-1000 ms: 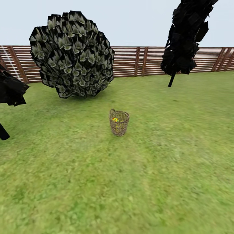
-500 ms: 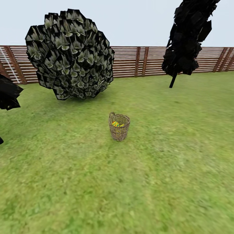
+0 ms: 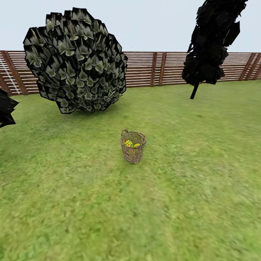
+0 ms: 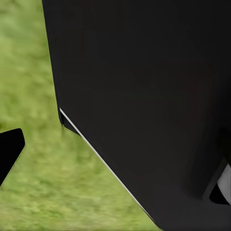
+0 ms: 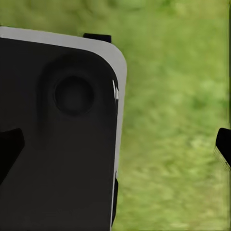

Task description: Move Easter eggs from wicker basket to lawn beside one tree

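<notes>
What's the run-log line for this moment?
phase: heading to basket | eggs: in basket, count unclear | basket: upright on lawn, ahead | bush: behind-left | fence: far | arms: stowed

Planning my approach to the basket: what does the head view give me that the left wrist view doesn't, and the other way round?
Head view alone: the wicker basket upright on the grass with yellow Easter eggs visible inside, a round leafy bush behind it, a narrow dark tree at right, and the slatted fence.
Left wrist view alone: a large black robot body panel close to the camera and a dark fingertip.
Both: the lawn.
</notes>
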Robot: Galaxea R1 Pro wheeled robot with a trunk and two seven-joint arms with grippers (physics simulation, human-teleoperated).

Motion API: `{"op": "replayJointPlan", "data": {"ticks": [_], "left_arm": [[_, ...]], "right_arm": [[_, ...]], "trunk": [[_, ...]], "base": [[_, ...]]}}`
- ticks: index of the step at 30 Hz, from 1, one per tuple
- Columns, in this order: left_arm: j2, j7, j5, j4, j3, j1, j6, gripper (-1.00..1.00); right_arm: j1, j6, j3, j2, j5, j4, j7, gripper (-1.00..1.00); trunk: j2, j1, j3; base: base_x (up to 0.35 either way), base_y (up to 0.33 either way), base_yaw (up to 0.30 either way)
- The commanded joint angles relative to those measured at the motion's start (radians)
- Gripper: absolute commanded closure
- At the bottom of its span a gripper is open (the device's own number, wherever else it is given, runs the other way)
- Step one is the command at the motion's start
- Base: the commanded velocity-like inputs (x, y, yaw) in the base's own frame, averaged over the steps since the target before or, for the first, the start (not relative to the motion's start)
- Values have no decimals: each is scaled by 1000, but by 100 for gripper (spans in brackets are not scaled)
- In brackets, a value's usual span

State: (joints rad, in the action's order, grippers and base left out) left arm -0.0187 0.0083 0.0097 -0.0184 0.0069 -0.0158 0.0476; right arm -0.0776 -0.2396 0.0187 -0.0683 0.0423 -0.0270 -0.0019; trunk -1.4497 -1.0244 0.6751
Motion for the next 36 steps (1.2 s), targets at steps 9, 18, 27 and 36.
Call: {"op": "replayJointPlan", "data": {"ticks": [9,18,27,36], "left_arm": [[0,1,1,-2,1,-1,1,-100],[0,1,1,-2,1,0,1,-100],[0,1,1,-2,1,0,1,-100],[0,1,1,-2,1,0,1,-100]], "right_arm": [[-1,-9,1,1,5,-1,-1,-100],[-1,-10,1,0,5,-1,-1,-100],[-1,-10,1,-1,4,-1,-1,-100],[-1,-5,1,-1,4,1,-1,-100]], "trunk": [[0,-1,1],[0,-1,1],[0,-1,0],[0,-1,0]], "base": [[334,0,0],[334,0,0],[334,0,-73],[334,0,-27]]}}
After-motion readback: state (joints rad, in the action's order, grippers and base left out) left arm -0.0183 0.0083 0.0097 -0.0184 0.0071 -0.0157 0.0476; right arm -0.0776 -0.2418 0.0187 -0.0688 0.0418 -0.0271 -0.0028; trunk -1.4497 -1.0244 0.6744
